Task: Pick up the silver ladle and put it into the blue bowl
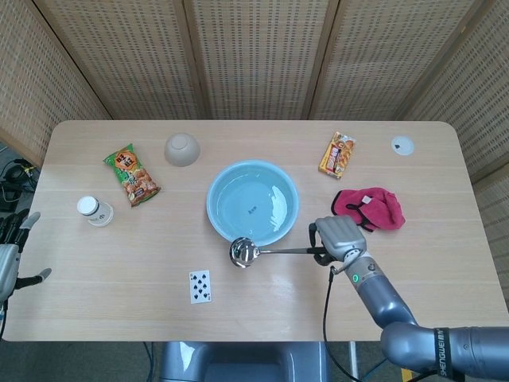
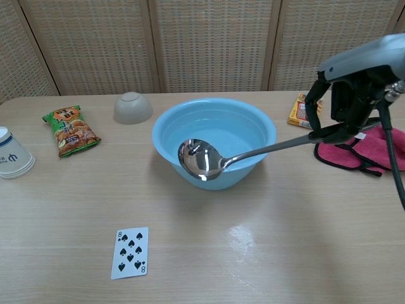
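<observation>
My right hand [image 1: 337,237] [image 2: 349,101] grips the handle end of the silver ladle [image 1: 270,251] [image 2: 243,154] and holds it in the air. The ladle lies roughly level, its cup [image 2: 199,159] pointing left, in front of the near rim of the blue bowl [image 1: 253,201] [image 2: 214,136]. The cup hangs at about rim height, outside the bowl. The bowl sits at the table's middle with water in it. My left hand [image 1: 11,255] shows at the far left edge of the head view, off the table, fingers apart and holding nothing.
A playing card [image 1: 200,286] [image 2: 130,253] lies near the front edge. A red cloth [image 1: 367,208] [image 2: 361,149] lies right of the bowl. Behind are a snack box [image 1: 337,153], a beige upturned bowl [image 1: 182,149], a snack bag [image 1: 132,174] and a paper cup [image 1: 95,211].
</observation>
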`<state>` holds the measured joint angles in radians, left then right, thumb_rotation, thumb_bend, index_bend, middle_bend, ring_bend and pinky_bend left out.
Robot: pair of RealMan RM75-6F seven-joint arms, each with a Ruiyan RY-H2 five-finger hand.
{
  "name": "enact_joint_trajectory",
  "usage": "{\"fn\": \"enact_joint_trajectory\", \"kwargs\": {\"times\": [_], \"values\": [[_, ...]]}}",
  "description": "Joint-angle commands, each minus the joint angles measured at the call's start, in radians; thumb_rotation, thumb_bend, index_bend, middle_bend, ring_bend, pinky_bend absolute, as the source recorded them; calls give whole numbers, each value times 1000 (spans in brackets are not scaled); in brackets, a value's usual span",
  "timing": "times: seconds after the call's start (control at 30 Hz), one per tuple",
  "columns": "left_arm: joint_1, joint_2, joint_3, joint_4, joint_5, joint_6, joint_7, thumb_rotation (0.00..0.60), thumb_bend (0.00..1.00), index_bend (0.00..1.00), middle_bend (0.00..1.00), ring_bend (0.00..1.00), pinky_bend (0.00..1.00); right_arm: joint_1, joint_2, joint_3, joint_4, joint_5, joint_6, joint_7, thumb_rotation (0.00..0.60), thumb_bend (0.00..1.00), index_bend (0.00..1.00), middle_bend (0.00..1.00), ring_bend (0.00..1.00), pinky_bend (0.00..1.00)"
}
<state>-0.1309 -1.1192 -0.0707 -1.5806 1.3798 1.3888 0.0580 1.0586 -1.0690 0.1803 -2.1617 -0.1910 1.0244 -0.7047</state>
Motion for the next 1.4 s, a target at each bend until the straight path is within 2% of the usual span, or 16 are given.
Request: {"fn": "enact_joint_trajectory", "kwargs": {"times": [0.03,0.33,0.77,1.07,1.27,1.4], "values": [[-1,1,-2,2,-3,-2,-4,600,0,0,0,0,0,97,-58,32,61,120,58,-57,600,936,797,1000,1000,1000],[-2,9,-6,7,0,0,-26,600,0,0,0,0,0,207,-168,71,239,300,100,-126,600,935,799,1000,1000,1000],[-2,12,-16,14,-25,-6,-31,600,0,0,0,0,0,276,-389,63,549,397,120,-250,600,934,800,1000,1000,1000],[-4,18,-24,17,-44,-16,-47,600,0,0,0,0,0,292,-526,71,723,366,110,-323,600,934,800,1000,1000,1000],[-7,20,-27,21,-58,-29,-53,600,0,0,0,0,0,309,-628,21,836,245,152,-403,600,935,800,1000,1000,1000],[-9,20,-29,23,-64,-36,-57,600,0,0,0,0,0,308,-669,16,888,197,161,-423,600,935,802,1000,1000,1000]]}}
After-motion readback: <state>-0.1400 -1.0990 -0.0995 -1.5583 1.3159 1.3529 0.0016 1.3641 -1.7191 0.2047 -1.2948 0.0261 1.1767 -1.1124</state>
